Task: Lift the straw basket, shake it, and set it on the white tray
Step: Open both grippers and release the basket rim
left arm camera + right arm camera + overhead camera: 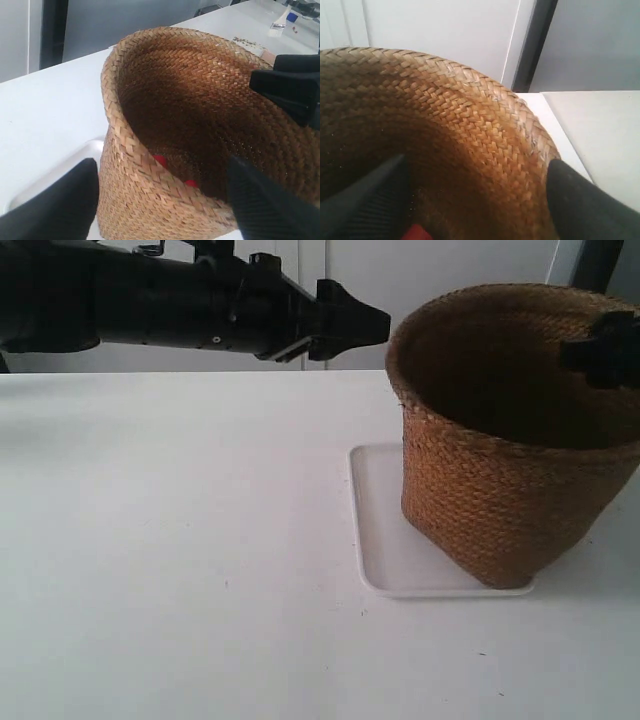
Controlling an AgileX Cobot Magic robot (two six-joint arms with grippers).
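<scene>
The straw basket (500,490) stands on the right part of the white tray (383,540), its dark inside facing up. The left gripper (372,325), on the arm at the exterior view's left, hangs open at the rim's left side. In the left wrist view the left gripper (161,165) has its fingers wide apart, with the basket (150,200) wall showing between them. The right gripper (605,348) sits over the rim's right side. The right gripper (477,162) is open, one finger (375,195) inside the basket (485,125) and one outside it.
Small red things (160,161) lie at the basket's bottom. A white table (170,540) carries the tray, whose corner (75,160) shows beside the basket. The right gripper's black body (290,85) hangs over the far rim. Light walls stand behind.
</scene>
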